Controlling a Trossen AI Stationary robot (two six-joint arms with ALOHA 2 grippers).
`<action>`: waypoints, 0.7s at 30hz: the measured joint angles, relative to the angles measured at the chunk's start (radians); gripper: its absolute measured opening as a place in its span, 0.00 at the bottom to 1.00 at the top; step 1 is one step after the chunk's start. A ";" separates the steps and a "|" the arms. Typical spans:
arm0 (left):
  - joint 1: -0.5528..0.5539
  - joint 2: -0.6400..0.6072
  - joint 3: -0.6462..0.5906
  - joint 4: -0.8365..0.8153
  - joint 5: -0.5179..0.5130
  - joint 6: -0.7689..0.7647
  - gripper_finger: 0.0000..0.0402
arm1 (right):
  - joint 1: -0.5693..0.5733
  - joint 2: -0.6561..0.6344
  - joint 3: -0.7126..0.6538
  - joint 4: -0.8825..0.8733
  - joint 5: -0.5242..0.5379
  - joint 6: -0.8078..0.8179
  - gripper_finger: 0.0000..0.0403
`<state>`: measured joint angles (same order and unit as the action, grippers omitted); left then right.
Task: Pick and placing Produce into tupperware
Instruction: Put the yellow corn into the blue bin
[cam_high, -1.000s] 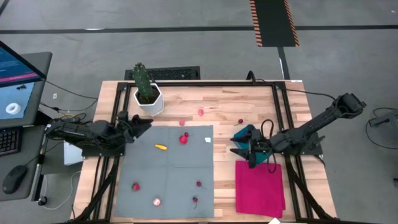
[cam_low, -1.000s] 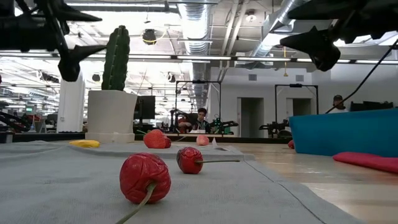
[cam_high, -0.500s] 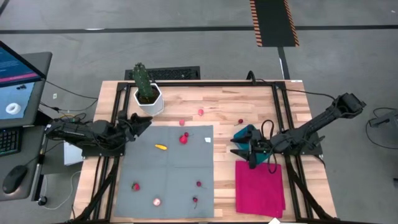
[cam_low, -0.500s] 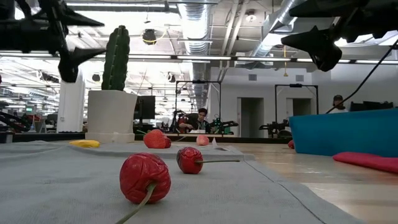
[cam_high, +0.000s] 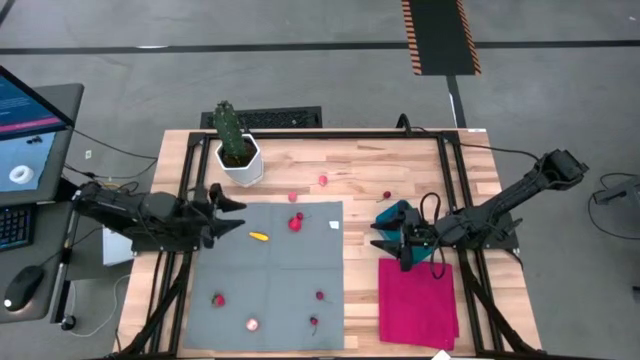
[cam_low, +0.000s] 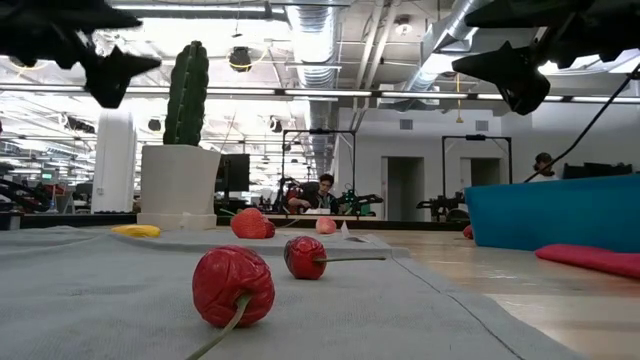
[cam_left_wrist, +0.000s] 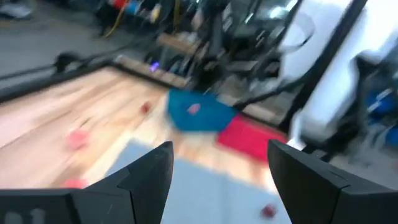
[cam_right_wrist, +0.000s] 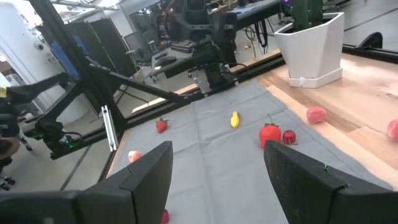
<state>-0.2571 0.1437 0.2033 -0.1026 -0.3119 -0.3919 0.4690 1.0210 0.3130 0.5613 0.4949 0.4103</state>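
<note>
Right hand (cam_high: 385, 237) hides part of the tupperware (cam_high: 398, 215).

A tall green cactus (cam_high: 228, 128) stands upright in a white hexagonal pot (cam_high: 241, 163) at the far left corner of the wooden counter (cam_high: 360, 170). A grey cloth (cam_high: 270, 290) covers the counter's left half; a magenta cloth (cam_high: 418, 302) lies flat near the right front. A black keyboard (cam_high: 282, 119) lies just behind the counter's far edge. On the floor beyond is a black strip edged with orange stripes (cam_high: 438, 36). At the far left sit a monitor (cam_high: 28, 130) and a mouse (cam_high: 22, 288). In the low view a person (cam_low: 325, 186) sits far back in the room.
</note>
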 joint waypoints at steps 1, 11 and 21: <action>0.000 0.020 0.015 -0.040 -0.017 -0.003 0.62 | 0.000 0.000 0.000 0.000 0.000 0.000 0.69; -0.002 0.302 0.146 -0.168 -0.059 0.063 0.62 | 0.000 0.000 0.000 -0.001 0.003 0.000 0.68; -0.001 0.627 0.289 -0.335 -0.071 0.031 0.62 | 0.000 0.000 0.000 -0.001 0.003 0.000 0.68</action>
<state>-0.2586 0.7706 0.4919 -0.4372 -0.3825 -0.3608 0.4690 1.0210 0.3130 0.5606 0.4980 0.4107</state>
